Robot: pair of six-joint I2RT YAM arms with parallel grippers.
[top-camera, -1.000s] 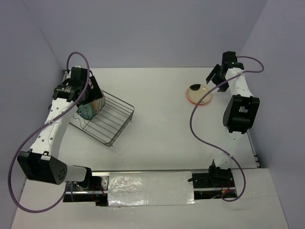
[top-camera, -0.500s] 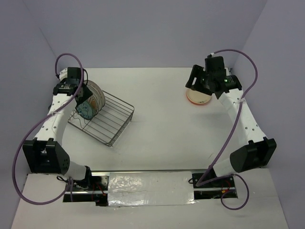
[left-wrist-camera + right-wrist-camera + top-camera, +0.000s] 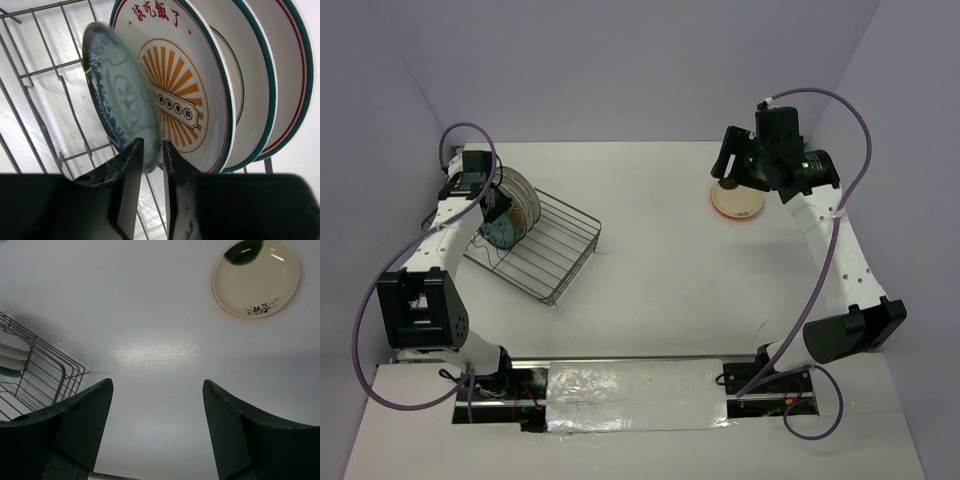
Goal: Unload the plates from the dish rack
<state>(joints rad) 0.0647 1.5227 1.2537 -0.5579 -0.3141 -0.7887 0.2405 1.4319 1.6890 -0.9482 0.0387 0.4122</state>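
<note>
The dish rack (image 3: 558, 255) stands at the left of the table, with several plates (image 3: 522, 198) upright in it. The left wrist view shows a small blue-patterned plate (image 3: 117, 90) in front, an orange sunburst plate (image 3: 175, 85) behind it, then two white plates with teal rims (image 3: 240, 75). My left gripper (image 3: 151, 146) (image 3: 497, 207) is shut on the blue plate's upper rim, one finger on each face. A cream plate with a dark patch (image 3: 738, 203) (image 3: 256, 277) lies flat at the back right. My right gripper (image 3: 157, 385) (image 3: 732, 166) hangs open over the table beside it, holding nothing.
The rack's wire wall (image 3: 35, 70) runs close on the left of the gripped plate. In the right wrist view the rack's corner (image 3: 37, 372) shows at the far left. Purple cables loop above both arms. Foil tape covers the table's near edge (image 3: 630, 385).
My left gripper's fingers have closed from wide open onto the blue plate's rim. The right arm rose and shifted to hover higher by the cream plate, jaws unchanged.
</note>
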